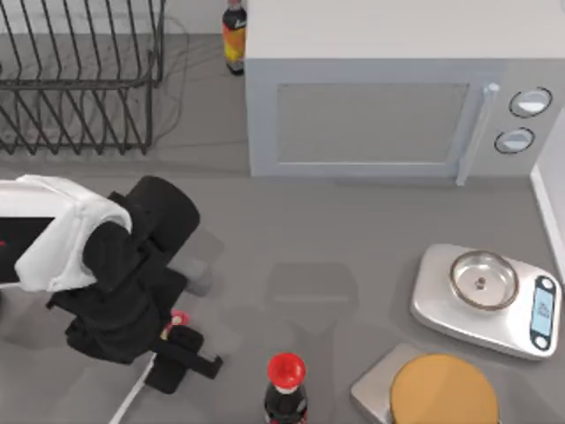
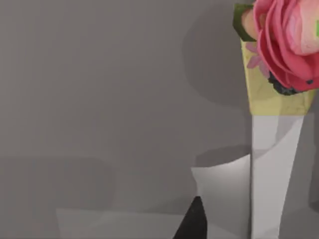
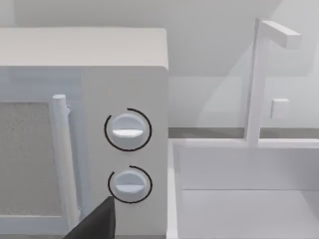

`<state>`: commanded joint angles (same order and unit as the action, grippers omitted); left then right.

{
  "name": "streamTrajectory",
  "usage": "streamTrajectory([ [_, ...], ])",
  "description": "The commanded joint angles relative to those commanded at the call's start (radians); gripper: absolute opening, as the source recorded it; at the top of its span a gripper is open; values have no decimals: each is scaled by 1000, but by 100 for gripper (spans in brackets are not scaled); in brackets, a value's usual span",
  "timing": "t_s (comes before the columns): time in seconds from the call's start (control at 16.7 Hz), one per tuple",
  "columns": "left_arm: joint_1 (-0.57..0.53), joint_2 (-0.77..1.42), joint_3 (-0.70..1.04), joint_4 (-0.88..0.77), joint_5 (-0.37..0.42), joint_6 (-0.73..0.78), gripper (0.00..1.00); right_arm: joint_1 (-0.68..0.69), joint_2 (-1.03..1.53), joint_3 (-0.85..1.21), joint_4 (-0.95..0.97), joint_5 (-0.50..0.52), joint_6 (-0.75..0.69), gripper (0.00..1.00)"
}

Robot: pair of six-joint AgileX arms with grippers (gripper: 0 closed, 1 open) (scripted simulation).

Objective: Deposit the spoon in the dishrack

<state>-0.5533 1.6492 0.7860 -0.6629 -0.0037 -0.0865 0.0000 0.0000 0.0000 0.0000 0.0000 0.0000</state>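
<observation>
Top view: left gripper (image 1: pixel 183 346) low over the table's front-left, its fingers apparently astride the spoon (image 1: pixel 146 382) — contact is not discernible; dishrack (image 1: pixel 79 79) stands well apart at back-left. Left wrist view: the spoon's white handle and pink knob end close beneath the camera. Right wrist view: microwave (image 3: pixel 84 129) front — grip unclear.

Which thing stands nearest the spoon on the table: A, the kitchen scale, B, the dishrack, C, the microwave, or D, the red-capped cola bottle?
D: in the top view the cola bottle stands close right of the spoon, which lies under the left tool; scale, microwave and dishrack sit farther off.
</observation>
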Motion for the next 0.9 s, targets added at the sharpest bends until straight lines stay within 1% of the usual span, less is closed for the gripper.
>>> streamTrajectory([
  [0.12,-2,-7,56,-57,0,-4,0,0,0,0,0,0,0,100],
  [0.24,-3,-21,146,-156,0,-8,0,0,0,0,0,0,0,100],
  [0.54,-9,-81,416,-544,-1,-13,0,0,0,0,0,0,0,100],
  [0.66,-11,-111,516,-676,-1,-13,0,0,0,0,0,0,0,100],
  [0.78,-11,-143,596,-765,0,-12,0,0,0,0,0,0,0,100],
  [0.9,-9,-166,642,-812,0,-12,0,0,0,0,0,0,0,100],
])
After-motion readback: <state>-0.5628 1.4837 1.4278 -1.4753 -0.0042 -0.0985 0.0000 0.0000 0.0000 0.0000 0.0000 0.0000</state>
